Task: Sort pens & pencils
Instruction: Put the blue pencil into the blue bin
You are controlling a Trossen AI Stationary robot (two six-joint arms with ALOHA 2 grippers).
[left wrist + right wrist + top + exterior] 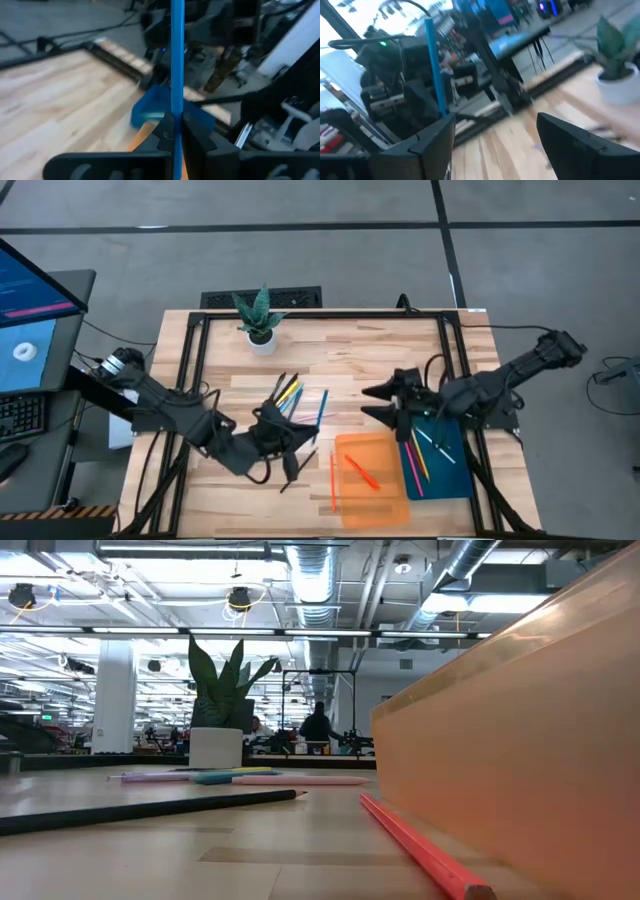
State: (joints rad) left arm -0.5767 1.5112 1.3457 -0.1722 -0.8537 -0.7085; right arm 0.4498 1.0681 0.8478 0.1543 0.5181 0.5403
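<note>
The sorting is about half done, I judge. A few thin sticks lie in the flat blue tray and the clear orange tray at the bench's near right corner, while a loose bunch waits mid-bench. The left claw pinches a slim blue pen upright — smooth, straight. The right claw hovers wide and empty over the middle of the pale wooden bench.
</note>
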